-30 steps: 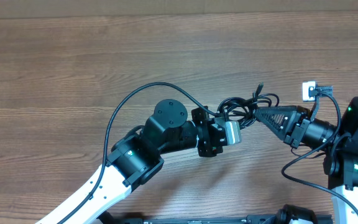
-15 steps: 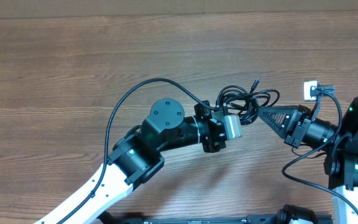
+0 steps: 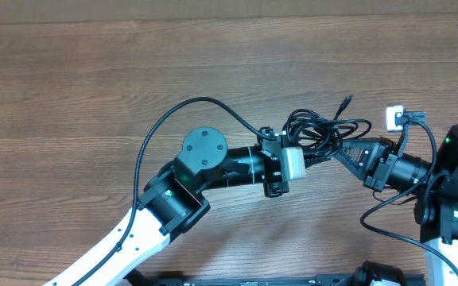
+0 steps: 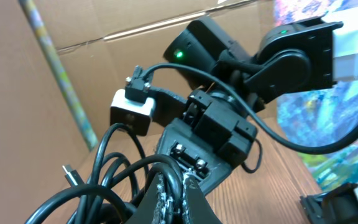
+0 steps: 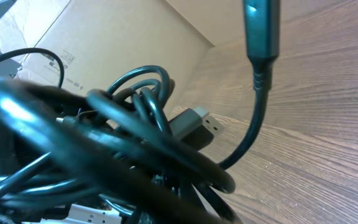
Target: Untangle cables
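Observation:
The cables [image 3: 318, 129] are a small bundle of thin black cords held above the table between my two grippers, one plug end sticking up to the right. My left gripper [image 3: 318, 153] comes in from the left and is shut on a loop of the cables [image 4: 169, 177]. My right gripper [image 3: 334, 151] comes in from the right; in the right wrist view the cables [image 5: 135, 130] lie pressed close against the lens and hide its jaws, with a silver-tipped plug [image 5: 194, 121] and a dark plug [image 5: 260, 31] showing.
A small white block with a plug [image 3: 396, 117] sits near the right arm; it also shows in the left wrist view [image 4: 132, 111]. A thick black arm wire [image 3: 173, 127] arcs over the left arm. Wood table [image 3: 94, 71] all round.
The left gripper has swung up and to the right. The bundle has shifted right with it, and its plug end now sticks out further right. The right arm has barely moved.

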Tool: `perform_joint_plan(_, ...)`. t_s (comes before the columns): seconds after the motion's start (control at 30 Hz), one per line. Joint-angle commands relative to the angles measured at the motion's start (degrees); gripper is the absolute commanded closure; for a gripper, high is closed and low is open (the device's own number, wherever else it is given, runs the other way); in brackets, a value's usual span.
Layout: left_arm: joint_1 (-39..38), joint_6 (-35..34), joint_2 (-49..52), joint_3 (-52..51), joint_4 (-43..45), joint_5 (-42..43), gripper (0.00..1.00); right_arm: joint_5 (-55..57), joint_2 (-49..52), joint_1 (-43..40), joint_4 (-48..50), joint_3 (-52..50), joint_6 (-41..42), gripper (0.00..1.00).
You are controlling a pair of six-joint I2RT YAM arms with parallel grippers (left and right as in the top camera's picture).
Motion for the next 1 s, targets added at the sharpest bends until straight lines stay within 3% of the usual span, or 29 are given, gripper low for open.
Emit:
perform_joint_plan(0.0,-0.83,-1.55,-0.63,1.55,2.82,11.39,0.96,2.19,0.0,0.66,-0.26,-0.2,-0.39,0.96)
perform_joint_plan(0.3,-0.81,-3.96,-0.63,1.55,4.76,22.23,0.96,3.76,0.0,0.66,-0.72,-0.2,-0.37,0.96)
perform_joint_plan(0.73,-0.04,-3.96,-0.66,1.55,4.98,30.16,0.96,4.11,0.0,0.63,-0.85,-0.2,-0.37,0.96)
perform_joint_plan(0.97,3.98,-3.96,-0.66,1.55,3.87,38.1,0.96,4.07,0.0,0.63,-0.85,-0.2,-0.37,0.88)
